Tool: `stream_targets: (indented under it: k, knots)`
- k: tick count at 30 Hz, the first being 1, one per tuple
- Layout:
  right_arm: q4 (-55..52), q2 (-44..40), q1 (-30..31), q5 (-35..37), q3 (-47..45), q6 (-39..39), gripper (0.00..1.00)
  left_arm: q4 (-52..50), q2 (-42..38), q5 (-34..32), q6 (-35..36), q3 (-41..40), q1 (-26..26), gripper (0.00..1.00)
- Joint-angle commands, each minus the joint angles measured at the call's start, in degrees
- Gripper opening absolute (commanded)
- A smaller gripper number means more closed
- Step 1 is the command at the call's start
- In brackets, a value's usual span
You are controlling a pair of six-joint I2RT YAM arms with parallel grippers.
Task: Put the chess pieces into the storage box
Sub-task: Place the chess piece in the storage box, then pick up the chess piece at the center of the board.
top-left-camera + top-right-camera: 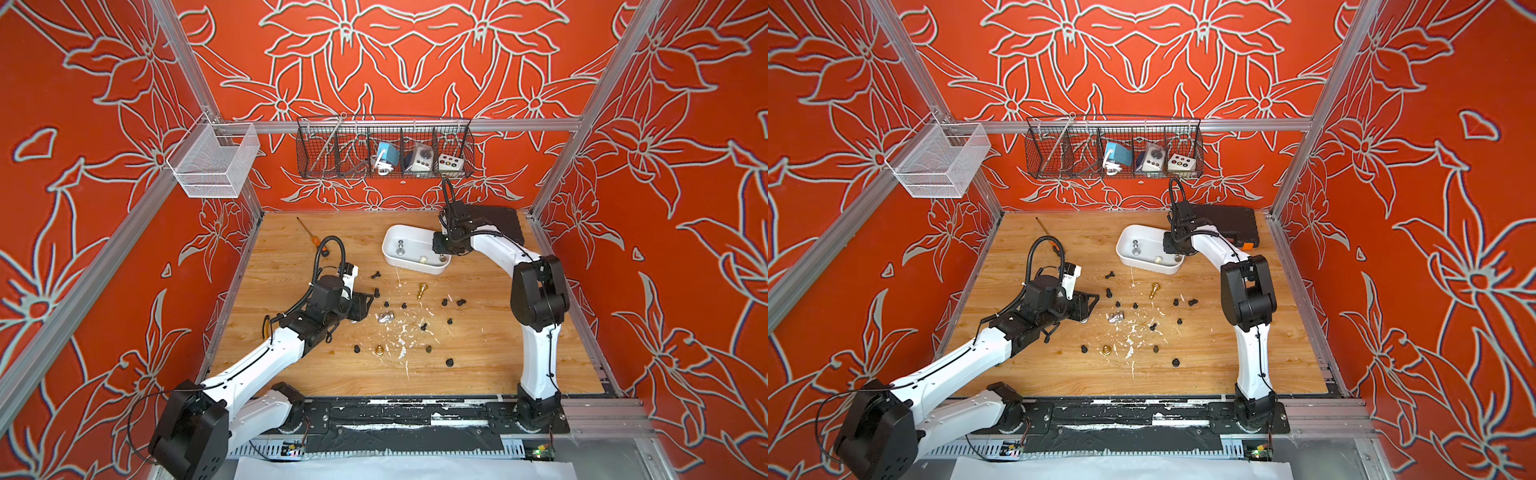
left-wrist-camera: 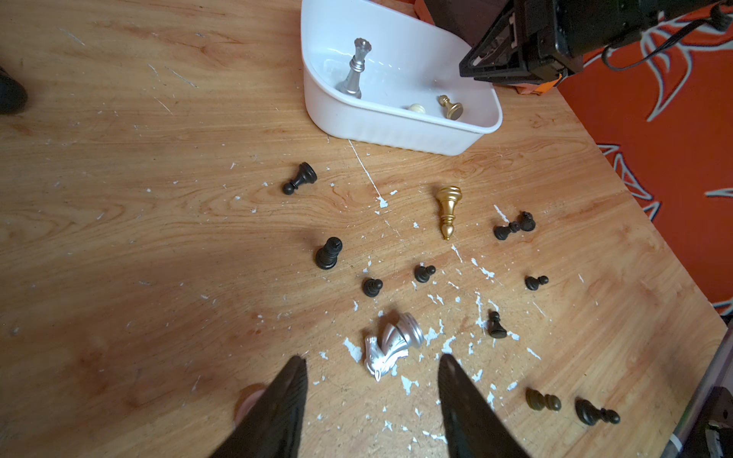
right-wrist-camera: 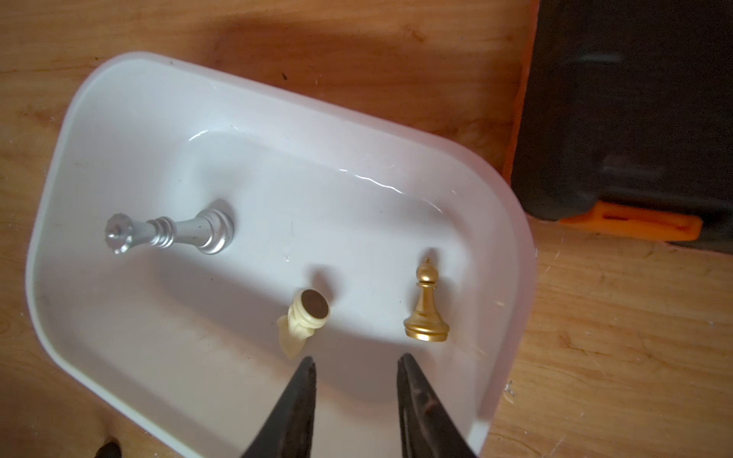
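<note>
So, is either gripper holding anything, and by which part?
Nothing is held. The left gripper stands open short of the silver knight; the right gripper is open over the white box.

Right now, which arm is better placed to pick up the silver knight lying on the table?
Left. The left claw, open, points at the silver knight from close by. The right claw hangs open over the storage box, well away from the knight.
</note>
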Motion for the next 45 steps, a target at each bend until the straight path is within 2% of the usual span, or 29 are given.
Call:
stream_targets:
  k: [1,9,14,22,27,34,41,45]
  knots:
    - [0.47,-3.43,0.27,-0.16,-1.02,0.11,0.37,-0.41,-0.59,-0.05,-0.23,0.56,-0.23,0.55]
    - [1.43,-6.44,0.27,-1.37,-3.02,0.93,0.37,-0.41,-0.36,-0.08,0.0,0.8,-0.23,0.55]
    - [1.98,-10.78,0.27,-1.77,-6.16,0.55,0.37,-2.87,1.9,0.08,2.24,3.97,-0.28,0.55]
    - [4.15,-22.69,0.27,-3.86,-18.18,0.18,0.37,-4.43,6.75,-0.09,4.14,7.73,-0.23,0.55]
    - [6.68,-33.07,0.29,-3.6,-30.65,1.24,0.37,-7.31,13.02,-0.63,5.7,12.12,-0.41,0.55]
    - [5.85,-44.66,0.7,-4.23,-43.48,3.15,0.37,-8.23,21.42,-2.34,6.93,16.71,-1.24,0.54]
    - [4.62,-51.91,1.56,-5.72,-51.8,6.07,0.36,-9.66,29.29,-3.26,6.56,22.54,-2.25,0.54]
    - [3.37,-55.43,1.72,-4.27,-54.86,6.7,0.36,-9.66,32.41,-3.35,6.45,24.03,-2.61,0.54]
